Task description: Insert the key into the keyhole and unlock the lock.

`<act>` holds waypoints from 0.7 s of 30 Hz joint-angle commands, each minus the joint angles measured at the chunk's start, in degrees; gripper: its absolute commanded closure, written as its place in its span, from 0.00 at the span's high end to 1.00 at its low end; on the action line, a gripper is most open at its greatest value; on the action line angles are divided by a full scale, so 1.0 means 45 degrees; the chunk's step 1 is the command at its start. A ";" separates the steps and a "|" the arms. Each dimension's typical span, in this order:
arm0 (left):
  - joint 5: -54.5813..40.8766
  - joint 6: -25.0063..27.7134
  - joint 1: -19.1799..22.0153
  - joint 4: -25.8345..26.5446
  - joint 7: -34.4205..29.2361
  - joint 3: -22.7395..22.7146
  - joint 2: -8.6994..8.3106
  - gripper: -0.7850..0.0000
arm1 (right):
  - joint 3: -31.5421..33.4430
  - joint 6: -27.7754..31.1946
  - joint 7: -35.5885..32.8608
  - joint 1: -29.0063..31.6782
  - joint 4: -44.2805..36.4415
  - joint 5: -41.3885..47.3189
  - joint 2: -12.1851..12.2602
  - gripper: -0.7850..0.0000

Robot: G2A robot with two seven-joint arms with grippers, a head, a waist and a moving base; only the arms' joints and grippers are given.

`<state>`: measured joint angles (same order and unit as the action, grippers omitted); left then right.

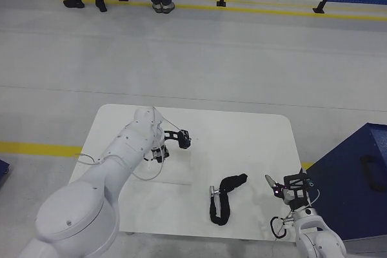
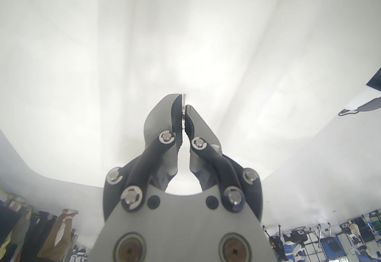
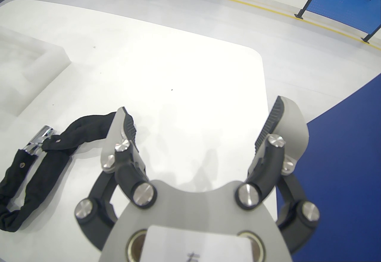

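A black fabric-sleeved chain lock [image 1: 220, 198] lies curled on the white table [image 1: 245, 138], right of centre; its silver cylinder end [image 1: 212, 191] points leftward. The lock [image 3: 44, 162] and its silver cylinder [image 3: 40, 139] also show in the right wrist view. My left gripper [image 1: 184, 138] hovers over the table's back left part, well away from the lock. In its own view the left gripper [image 2: 184, 108] is shut on a thin silver key [image 2: 184, 97], seen edge-on. My right gripper [image 1: 285, 188] stands open near the table's right edge, empty, with the lock a short way beside one finger [image 3: 125, 126].
A blue box [image 1: 367, 184] stands close against the table's right side, next to the right arm. A low white raised pad [image 3: 32, 66] lies on the table's left half. Bare floor lies beyond the far edge.
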<state>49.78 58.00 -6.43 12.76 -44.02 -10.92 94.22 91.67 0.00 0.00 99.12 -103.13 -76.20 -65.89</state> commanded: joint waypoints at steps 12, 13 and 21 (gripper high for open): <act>-0.1426 0.0000 0.0145 0.0033 0.0896 -0.0253 -0.1034 0.00 | 0.0000 0.0000 0.0000 0.0000 0.0000 0.0000 0.0000 1.00; -0.1274 0.0000 0.0149 0.0037 0.0833 -0.0183 -0.1095 0.00 | 0.0000 0.0000 0.0000 0.0000 0.0000 0.0000 0.0000 1.00; -0.0674 0.0000 -0.0010 0.0818 0.0857 0.0054 -0.1394 0.00 | 0.0000 0.0000 0.0000 0.0000 0.0000 0.0000 0.0000 1.00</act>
<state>48.62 58.00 -6.26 15.63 -42.72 -10.30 88.08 91.67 0.00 0.00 99.12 -103.13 -76.20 -65.89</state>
